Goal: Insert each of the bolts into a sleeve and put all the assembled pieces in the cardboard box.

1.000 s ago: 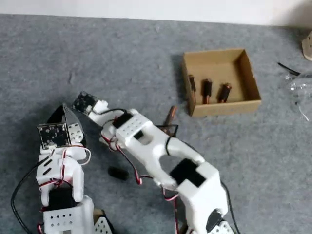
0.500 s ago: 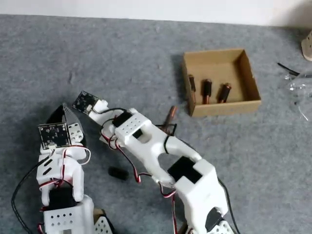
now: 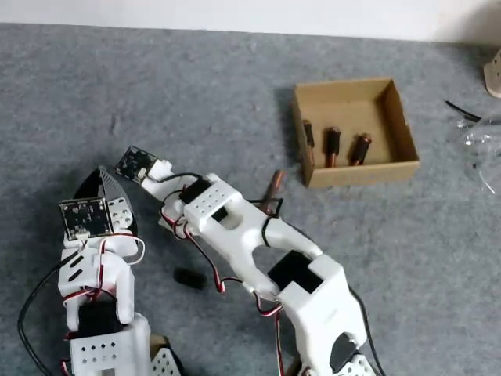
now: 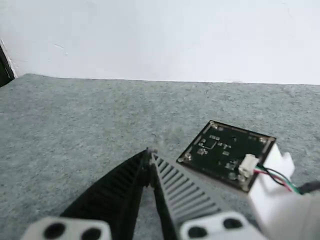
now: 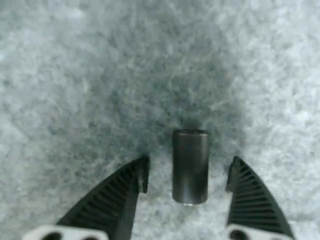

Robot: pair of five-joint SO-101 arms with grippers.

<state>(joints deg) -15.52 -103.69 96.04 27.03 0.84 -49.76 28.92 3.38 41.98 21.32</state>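
Grey carpet [image 3: 196, 94] covers the table, and the high view has the cardboard box [image 3: 360, 173] out at two o'clock from the middle. Three assembled pieces [image 3: 332, 146] lie side by side inside it, tucked toward the wall nearest the arms. Off the box at eight o'clock a copper-coloured bolt [image 3: 275, 185] lies bare on the carpet, close to the box's near corner but not touching it.

Over to the right gripper [image 5: 189, 162]: the fingers are spread wide and pointing down at the carpet, with a dark sleeve [image 5: 190, 166] lying flat between them. The sleeve runs lengthwise along the fingers, and there's carpet showing on both sides of it, so neither finger touches it.

The left gripper [image 4: 150, 156] sits at nine o'clock in the high view. Its two ribbed fingers are pressed together tip to tip with nothing between them, hanging above bare carpet. Just beside it at two o'clock is the right arm's camera board [image 4: 227, 152].

Down at seven o'clock, between the two arms, a small dark piece [image 3: 189, 277] lies on the carpet. It may be another sleeve, but that's hard to call from up here.
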